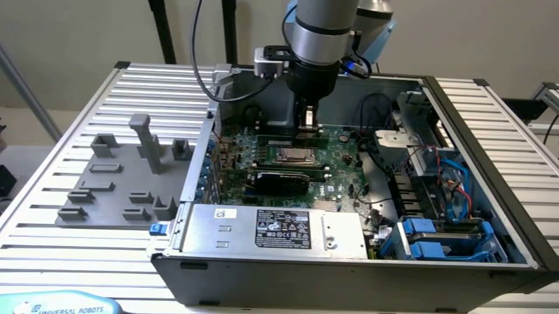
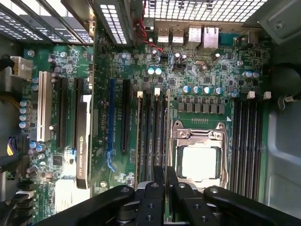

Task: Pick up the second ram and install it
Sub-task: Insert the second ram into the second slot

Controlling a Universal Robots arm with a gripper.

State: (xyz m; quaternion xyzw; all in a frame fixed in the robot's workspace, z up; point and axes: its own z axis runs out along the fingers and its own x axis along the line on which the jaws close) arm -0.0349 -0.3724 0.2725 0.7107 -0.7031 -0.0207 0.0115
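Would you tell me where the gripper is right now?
In the exterior view, the gripper is down inside the computer case, by the black memory slots on the near side of the processor socket.

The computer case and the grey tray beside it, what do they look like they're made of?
The computer case looks like sheet metal with a dull grey finish, going by its thin folded edges. The grey tray looks like matte moulded or printed plastic, uniform in colour with blocky pegs; which of the two is unclear.

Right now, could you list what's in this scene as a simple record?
setting: open grey metal computer case on a slatted metal table
arm: silver robot arm reaching down into the case
beneath arm: long black memory slots beside the square silver processor socket
board: large green motherboard
beside case: grey plastic parts holder
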